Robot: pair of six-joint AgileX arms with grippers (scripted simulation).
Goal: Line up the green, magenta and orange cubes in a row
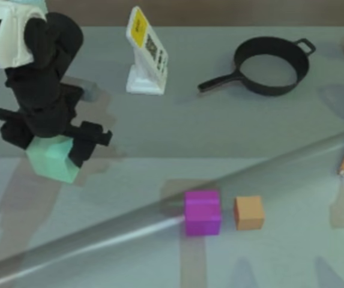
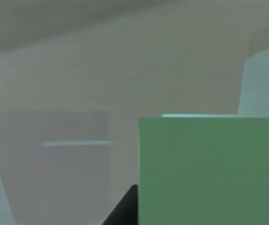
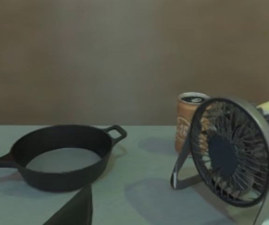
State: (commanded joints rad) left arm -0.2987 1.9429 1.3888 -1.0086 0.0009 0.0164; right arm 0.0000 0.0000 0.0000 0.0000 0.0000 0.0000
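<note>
Nearest me on the counter (image 1: 159,258), the magenta cube (image 1: 202,212) and the orange cube (image 1: 248,212) sit side by side, close but apart, forming a short line running left to right across the top view. The row's open end is the magenta cube's left side, which I judge is where the third cube belongs.

Farther back and well to the left, my left gripper (image 1: 53,151) has its fingers clenched on the green cube (image 1: 54,158), which looks tilted and, I think, lifted just clear of the counter. So the coming move turns on one relation: the target spot lies to the right of and nearer than the held cube, in line with the other two. The left arm is plainly the nearer one; my right arm is out of the top view.

The left wrist view shows only the green face filling the corner. The right wrist view adds what the top view crops: a fan (image 3: 230,152) and a can (image 3: 189,119) beyond the skillet (image 1: 271,65). I cannot tell how the right fingers are set.
</note>
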